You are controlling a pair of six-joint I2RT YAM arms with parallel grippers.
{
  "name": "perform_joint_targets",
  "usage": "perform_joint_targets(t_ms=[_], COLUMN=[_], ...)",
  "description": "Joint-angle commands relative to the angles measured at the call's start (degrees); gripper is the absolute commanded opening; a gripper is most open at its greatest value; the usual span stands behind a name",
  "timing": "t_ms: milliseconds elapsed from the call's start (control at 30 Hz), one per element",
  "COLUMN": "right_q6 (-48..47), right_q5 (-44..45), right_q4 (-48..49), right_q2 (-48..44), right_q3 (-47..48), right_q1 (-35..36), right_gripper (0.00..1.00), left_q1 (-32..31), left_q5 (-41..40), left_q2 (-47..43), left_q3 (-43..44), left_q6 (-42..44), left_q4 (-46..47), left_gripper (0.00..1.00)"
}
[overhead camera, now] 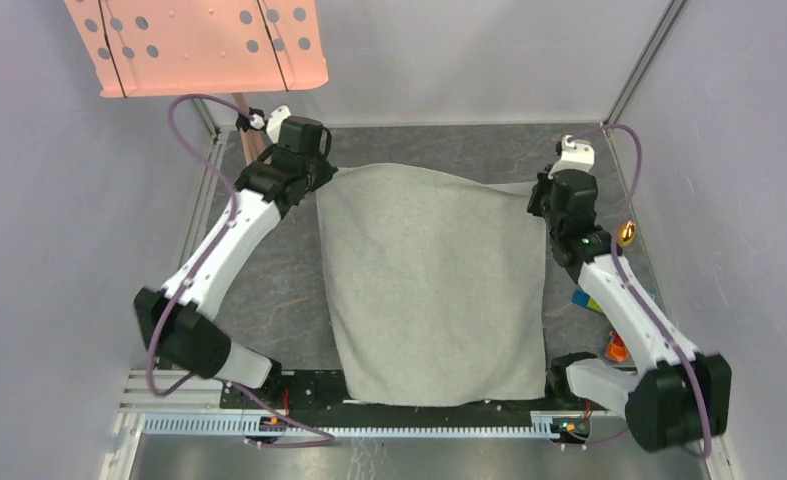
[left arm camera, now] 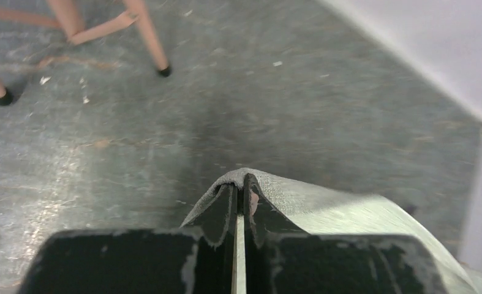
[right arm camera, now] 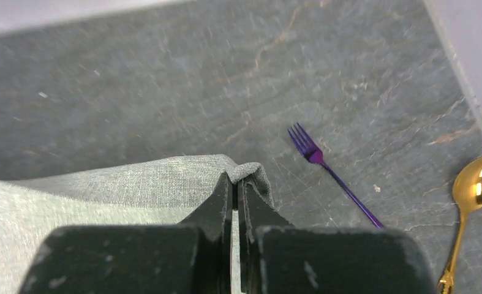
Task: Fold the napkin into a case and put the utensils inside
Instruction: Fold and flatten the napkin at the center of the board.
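Left claw (left arm camera: 241, 184) and right claw (right arm camera: 233, 181) each clench 1 corner of the napkin (overhead camera: 434, 290). It looks soft and light; corners seem the best holds.

The grey napkin (overhead camera: 434, 290) lies spread open before me, both far corners raised; purple fork (right arm camera: 339, 182) and gold spoon (right arm camera: 476, 182) lie to its right.

1 napkin (overhead camera: 434, 290), 1 fork (right arm camera: 312, 152), 1 spoon (right arm camera: 478, 180)
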Motion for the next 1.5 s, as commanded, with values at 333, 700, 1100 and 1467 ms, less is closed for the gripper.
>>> perform_joint_targets(t_ms=[333, 700, 1100, 1467], right_q6=[-4.37, -3.21, -4.27, -3.05], right_q5=[-5.09, -19.81, -19.45, -20.79], right_q4=[18.71, -5.69, -0.41, -2.31], right_q2=[29.09, 24.77, 23.38, 41.57], right_q3=[8.51, 6.89, 10.5, 36.44], right_q1=[-2.15, -2.25, -3.44, -3.54], right_gripper=[0.0, 0.0, 0.0, 0.0], left_q1=[10.97, 11.79, 17.05, 17.94], left_q5=[16.81, 14.47, 15.69, 18.15], left_q2=[18.61, 14.53, 0.37, 12.09], left_q3=[-3.57, -7.81, -20.14, -2.89], left_q6=[6.36, 6.2, 5.01, 5.66], left_q4=[22.36, 2.68, 7.28, 6.76], left_gripper=[0.02, 0.02, 0.02, 0.02])
